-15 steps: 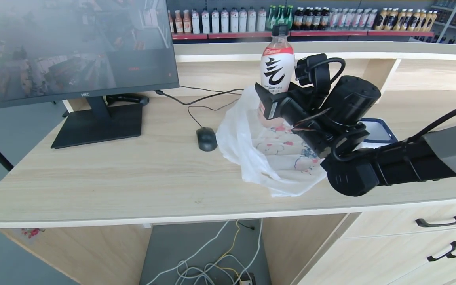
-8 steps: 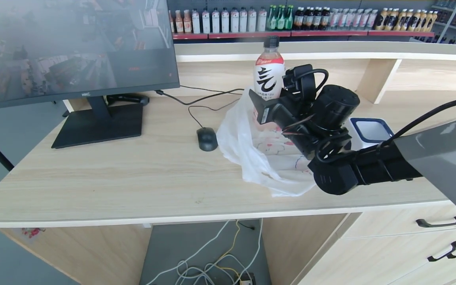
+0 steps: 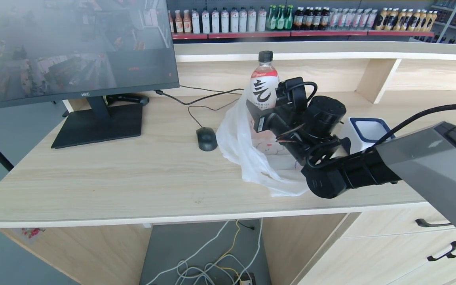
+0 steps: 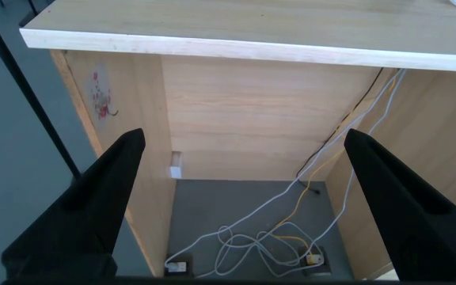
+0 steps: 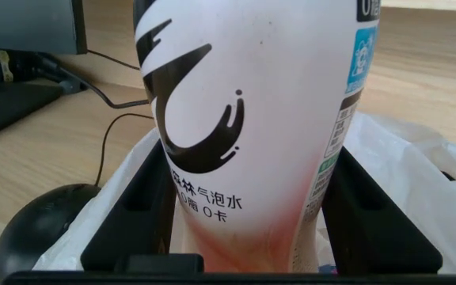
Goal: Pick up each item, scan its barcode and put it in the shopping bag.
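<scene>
White drink bottle (image 3: 264,85), black cap, upright, lower end at the mouth of the translucent shopping bag (image 3: 251,158), which lies right of centre on the counter (image 3: 133,170); my right gripper (image 5: 252,214) clamped on its lower body. My left gripper (image 4: 244,134), fingers apart, is held out in front of the counter

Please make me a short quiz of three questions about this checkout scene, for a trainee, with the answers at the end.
1. True or false: the right gripper is shut on the bottle.
2. How is the bottle placed? A) lying flat on its side; B) upright, at the opening of the shopping bag; C) standing on a shelf.
3. Fill in: the left gripper is ____ (open or shut).
Key: 1 true; 2 B; 3 open.
</scene>
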Controlling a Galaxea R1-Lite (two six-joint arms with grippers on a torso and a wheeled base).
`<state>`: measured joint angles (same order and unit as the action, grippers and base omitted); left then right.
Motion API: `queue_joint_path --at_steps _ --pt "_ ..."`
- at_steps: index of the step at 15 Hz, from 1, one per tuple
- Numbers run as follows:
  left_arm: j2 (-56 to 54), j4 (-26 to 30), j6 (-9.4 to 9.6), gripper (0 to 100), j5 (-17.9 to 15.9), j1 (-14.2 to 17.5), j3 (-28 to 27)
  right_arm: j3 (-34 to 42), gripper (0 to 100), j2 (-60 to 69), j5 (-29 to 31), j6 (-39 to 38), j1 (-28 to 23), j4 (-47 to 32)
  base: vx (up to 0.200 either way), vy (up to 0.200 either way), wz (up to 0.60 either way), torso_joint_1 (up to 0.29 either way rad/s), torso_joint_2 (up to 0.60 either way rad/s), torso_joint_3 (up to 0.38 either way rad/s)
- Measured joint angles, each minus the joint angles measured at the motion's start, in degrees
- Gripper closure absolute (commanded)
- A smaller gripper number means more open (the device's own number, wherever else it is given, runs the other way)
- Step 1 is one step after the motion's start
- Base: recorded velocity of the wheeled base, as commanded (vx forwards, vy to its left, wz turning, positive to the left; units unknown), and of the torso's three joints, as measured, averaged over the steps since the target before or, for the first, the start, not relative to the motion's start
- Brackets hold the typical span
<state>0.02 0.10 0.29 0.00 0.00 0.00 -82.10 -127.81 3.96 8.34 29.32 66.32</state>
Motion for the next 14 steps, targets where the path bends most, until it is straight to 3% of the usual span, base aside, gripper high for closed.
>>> queue_joint_path --at_steps 14 --pt "0.00 0.00 0.00 0 0.00 0.00 0.00 -1.19 100 -2.49 0.05 -0.02 0.02 0.17 0.000 0.000 0.00 0.000 0.00 0.000"
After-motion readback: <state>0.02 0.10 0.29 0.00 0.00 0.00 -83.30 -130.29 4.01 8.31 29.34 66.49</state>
